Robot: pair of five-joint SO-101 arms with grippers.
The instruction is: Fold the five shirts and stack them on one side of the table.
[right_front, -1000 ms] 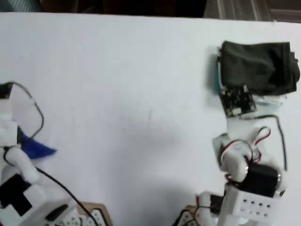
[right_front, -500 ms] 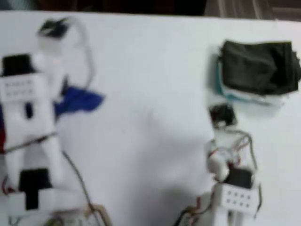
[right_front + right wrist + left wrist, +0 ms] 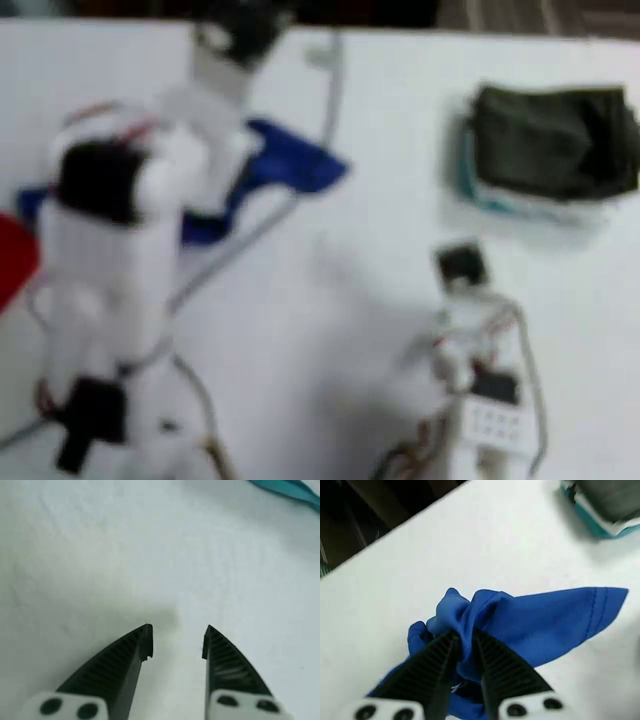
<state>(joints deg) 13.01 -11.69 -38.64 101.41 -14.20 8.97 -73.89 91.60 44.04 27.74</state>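
Folded stack [image 3: 550, 140] sits at the far right corner of the tabletop [image 3: 330, 320]. Left claw [image 3: 465, 635] is clamped on a bunched, unfolded blue shirt [image 3: 295, 165] near the far edge; right claw [image 3: 177, 630] hangs apart over bare surface. Red cloth [image 3: 12, 260] at the left edge probably awaits folding too, so the task looks partly done.

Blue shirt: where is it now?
The blue shirt lies on the left half of the table in the high view, pinched in the left gripper, apart from the folded stack at right.
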